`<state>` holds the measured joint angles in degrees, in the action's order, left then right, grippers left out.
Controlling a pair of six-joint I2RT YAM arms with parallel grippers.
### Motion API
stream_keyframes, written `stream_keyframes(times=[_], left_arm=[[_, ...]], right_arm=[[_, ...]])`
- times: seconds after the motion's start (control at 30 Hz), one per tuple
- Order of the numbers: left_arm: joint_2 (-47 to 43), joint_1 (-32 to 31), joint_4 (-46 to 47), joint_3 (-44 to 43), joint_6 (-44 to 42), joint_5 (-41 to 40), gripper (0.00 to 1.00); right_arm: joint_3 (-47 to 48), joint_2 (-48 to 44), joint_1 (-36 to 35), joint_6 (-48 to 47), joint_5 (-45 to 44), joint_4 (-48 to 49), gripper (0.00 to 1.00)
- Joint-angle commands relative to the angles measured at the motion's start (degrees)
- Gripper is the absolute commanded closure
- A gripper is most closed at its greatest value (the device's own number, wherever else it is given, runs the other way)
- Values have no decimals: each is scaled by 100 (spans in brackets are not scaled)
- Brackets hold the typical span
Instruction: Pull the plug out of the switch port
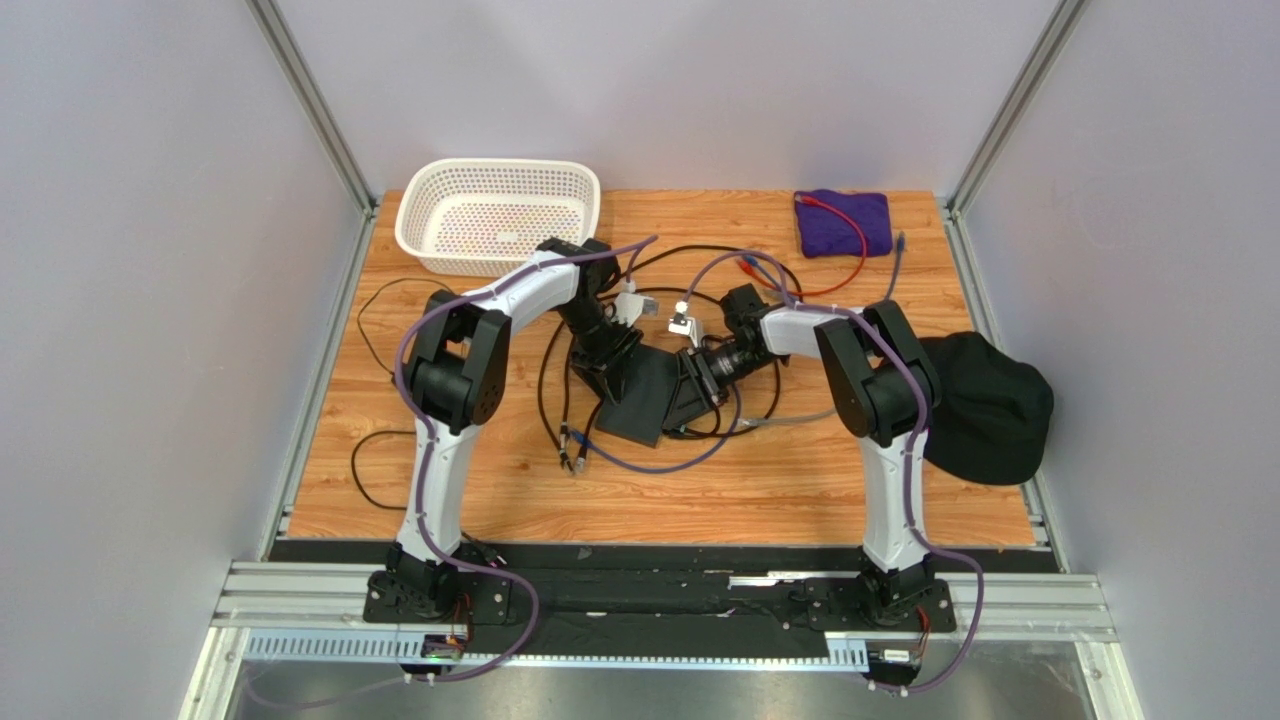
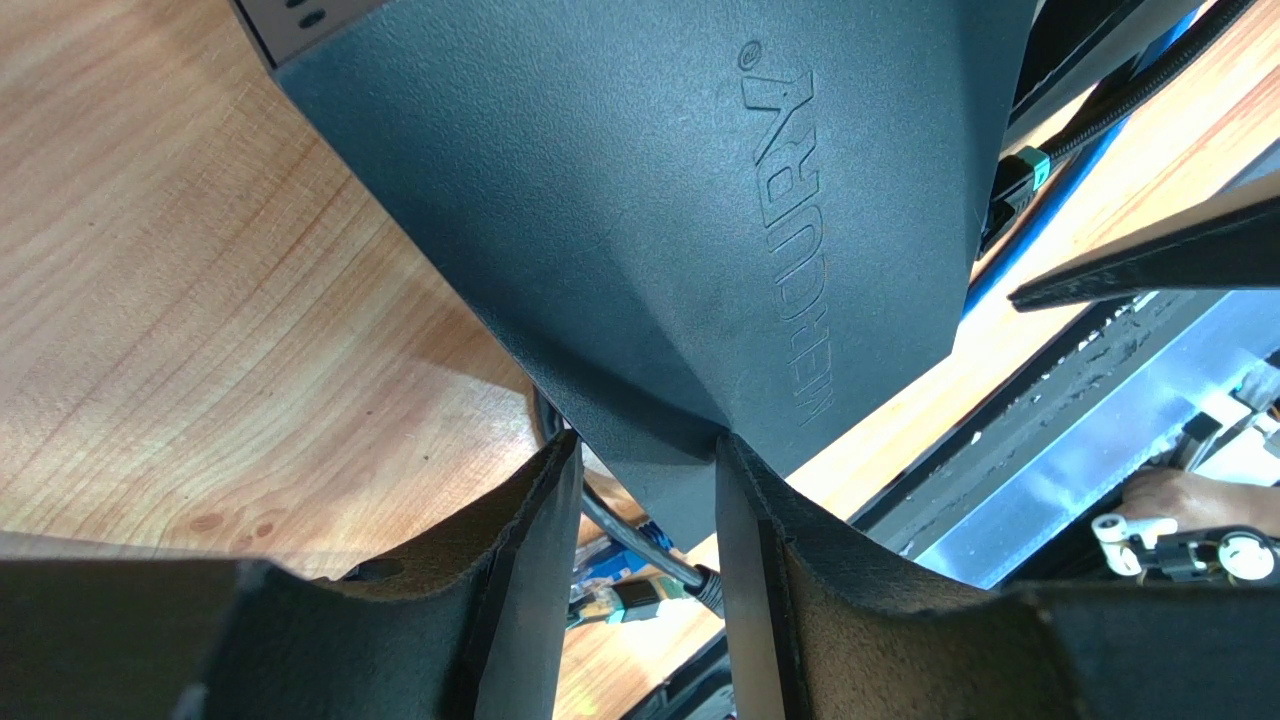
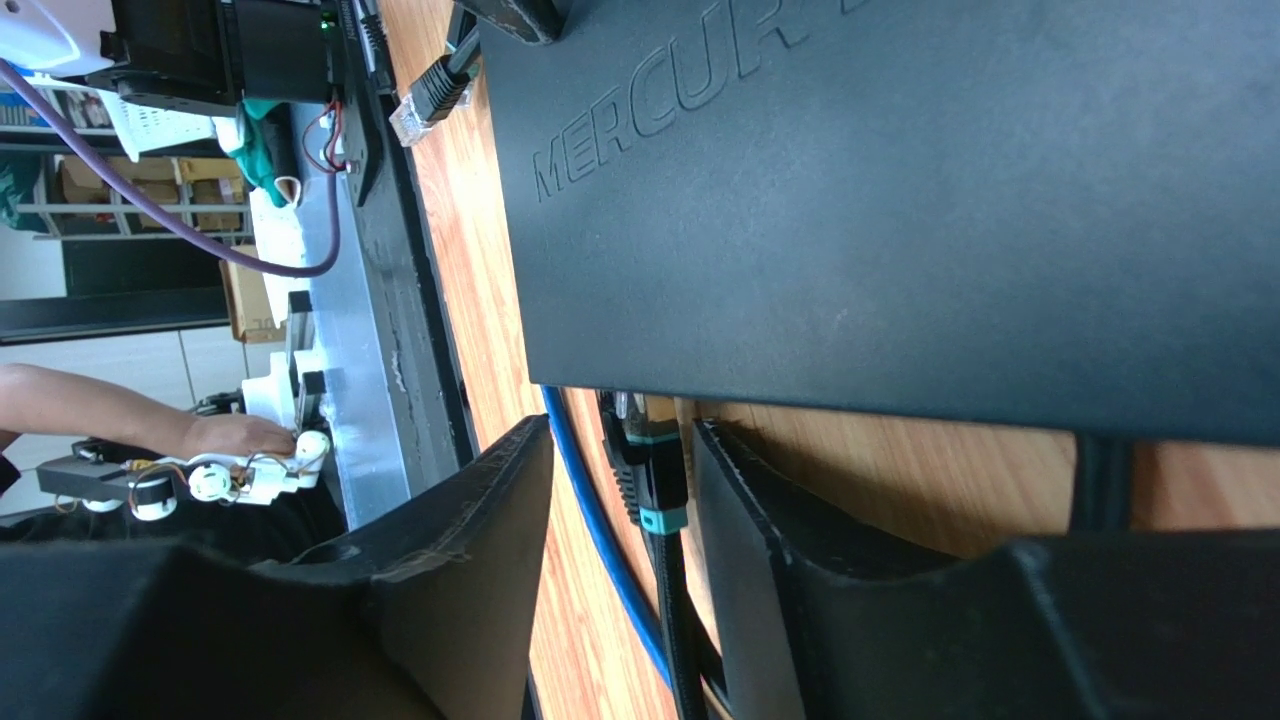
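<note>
The switch (image 1: 643, 402) is a flat matte-black box lying at the table's middle between both arms. In the left wrist view one corner of the switch (image 2: 661, 225) sits pinched between my left gripper's (image 2: 649, 450) fingers. From the top view the left gripper (image 1: 609, 360) is at its far-left corner. A black plug with a teal band (image 3: 657, 473) sits in the switch's edge (image 3: 902, 195), with a blue cable (image 3: 594, 525) beside it. My right gripper (image 3: 619, 435) straddles both, and a gap shows on the blue cable's side. In the top view the right gripper (image 1: 703, 375) is at the switch's right edge.
A white basket (image 1: 496, 215) stands at the back left, and a purple cloth (image 1: 842, 221) with a red cable lies at the back right. A black cap (image 1: 984, 405) rests at the right edge. Black and purple cables loop around the switch. A loose black plug (image 3: 428, 90) lies near its corner.
</note>
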<state>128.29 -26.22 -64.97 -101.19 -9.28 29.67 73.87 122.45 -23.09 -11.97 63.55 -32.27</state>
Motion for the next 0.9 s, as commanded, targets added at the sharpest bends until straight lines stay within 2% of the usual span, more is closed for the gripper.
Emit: stream_keyframes(times=[0.0,0.17,0.33,0.43,0.73,0.87], left_arm=[[346,-50,107,187,-127,-541,53],[346,-50,107,187,-144,-541,53],[328,-50,107,187,-153,-541,53],[320,-50,107,196,-153,-550,53],[311,-50,107,213,-188,-559,53],[319,-50,107,213,-206,-576,54]], right_arm=[[-4,279,-125,-280,-686,107,59],[75,402,-134,-192,-756,81,66],[172,499,-125,-122,-739,28,68],[242,578,-125,-78,-756,-16,72],[575,920,-38,230,-959,-235,96],[682,1052,-11,318,-1168,-350,100]])
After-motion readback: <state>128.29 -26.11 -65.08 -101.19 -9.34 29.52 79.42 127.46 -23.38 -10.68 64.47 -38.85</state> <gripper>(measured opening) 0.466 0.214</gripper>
